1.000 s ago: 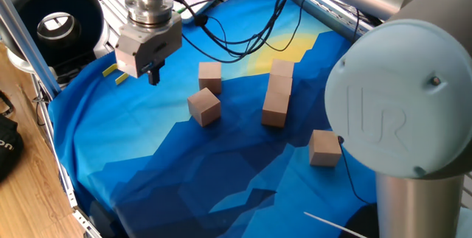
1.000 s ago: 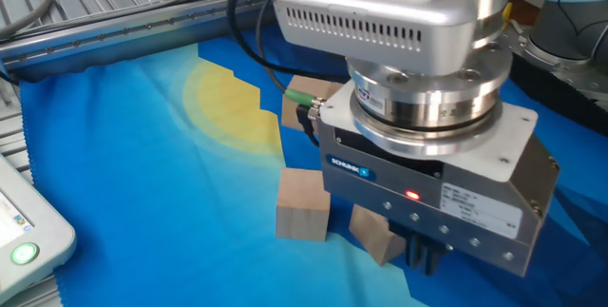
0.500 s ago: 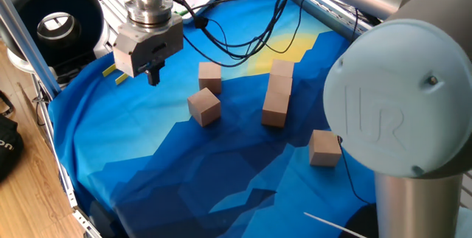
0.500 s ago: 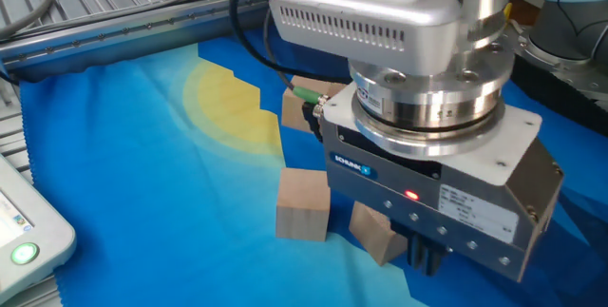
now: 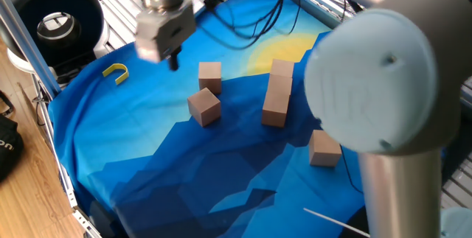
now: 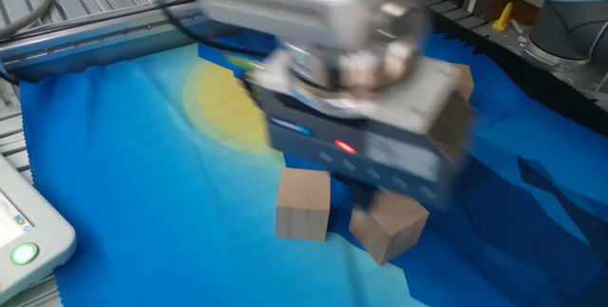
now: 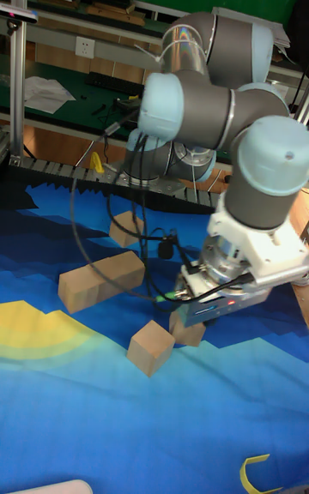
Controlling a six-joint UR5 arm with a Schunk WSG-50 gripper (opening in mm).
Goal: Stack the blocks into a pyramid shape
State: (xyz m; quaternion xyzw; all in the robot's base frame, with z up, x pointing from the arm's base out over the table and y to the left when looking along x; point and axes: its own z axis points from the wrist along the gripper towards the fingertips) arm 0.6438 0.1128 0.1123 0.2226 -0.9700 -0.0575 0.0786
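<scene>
Several light-brown wooden blocks lie on the blue cloth. Two loose blocks (image 5: 210, 75) (image 5: 204, 107) sit left of centre. Three more form a touching row (image 5: 276, 91), and a single block (image 5: 324, 148) lies near the arm's base. No block rests on another. My gripper (image 5: 174, 62) hangs above the cloth, just left of the far loose block, its dark fingers together with nothing between them. In the other fixed view its blurred housing (image 6: 361, 131) covers the area behind the two loose blocks (image 6: 304, 204) (image 6: 388, 229).
A small yellow U-shaped piece (image 5: 116, 72) lies at the cloth's left edge. Black cables (image 5: 243, 35) trail over the far side of the cloth. The arm's large grey joint (image 5: 369, 91) fills the right foreground. Metal rails border the cloth.
The gripper has swung right and away from the left edge, toward the two loose blocks, uncovering the yellow piece. It is motion-blurred now. The blocks have not moved.
</scene>
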